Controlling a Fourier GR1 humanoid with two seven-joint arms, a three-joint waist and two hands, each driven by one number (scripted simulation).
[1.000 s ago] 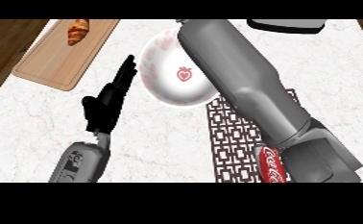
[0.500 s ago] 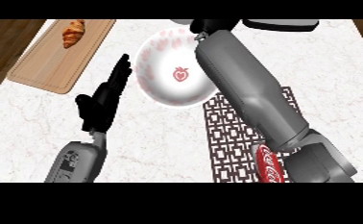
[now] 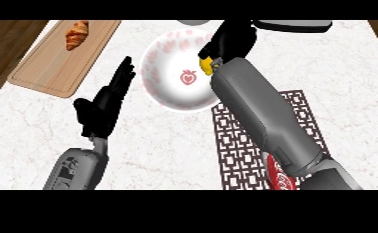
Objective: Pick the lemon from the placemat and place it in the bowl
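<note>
A white bowl (image 3: 171,72) with pink marks and a strawberry print stands at the counter's middle. My right hand (image 3: 230,42) hovers over the bowl's right rim, fingers curled round the yellow lemon (image 3: 210,65), of which only a small part shows below the hand. The grey right forearm runs down across the dark patterned placemat (image 3: 244,147) to the lower right. My left hand (image 3: 107,104) rests open, fingers up, to the left of the bowl.
A wooden cutting board (image 3: 55,62) with a croissant (image 3: 77,34) lies at the upper left. A red can (image 3: 280,174) lies on the placemat near the lower edge, partly hidden by the forearm. A dark object (image 3: 291,25) sits at the top right.
My right arm has moved a little right and nearer to me, bringing the hand and the lemon into view over the bowl's right rim. The left hand has stayed where it was.
</note>
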